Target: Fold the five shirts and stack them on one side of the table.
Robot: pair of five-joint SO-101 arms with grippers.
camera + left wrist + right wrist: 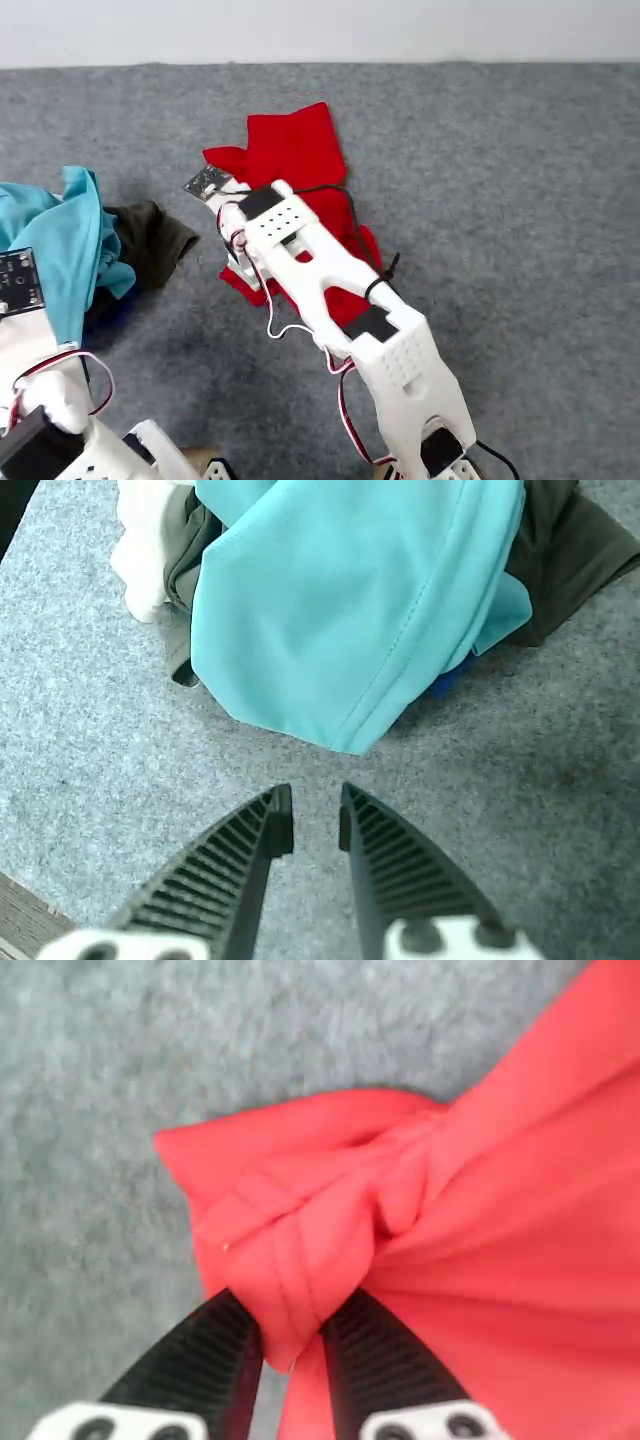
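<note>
One narrow fold of the red shirt [500, 1210], apart from the teal shirt [350, 610], is pinched in my right jaws; a pull may free it. Left jaws: parted, empty.

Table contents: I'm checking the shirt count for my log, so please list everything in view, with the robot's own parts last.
red shirt: one, red, crumpled mid-table, partly under an arm.
teal shirt: one, teal, heaped at the left of the high view.
dark shirt: one, dark olive, beside and partly under the teal shirt.
blue cloth: one, blue, peeking from under the teal shirt.
white cloth: one, white, at the heap's edge; cannot tell if it is a shirt.
table: one, grey felt-like surface.
left gripper: one, black fingers, open, over bare table near the teal shirt.
right gripper: one, black fingers, shut on a fold of the red shirt.
</note>
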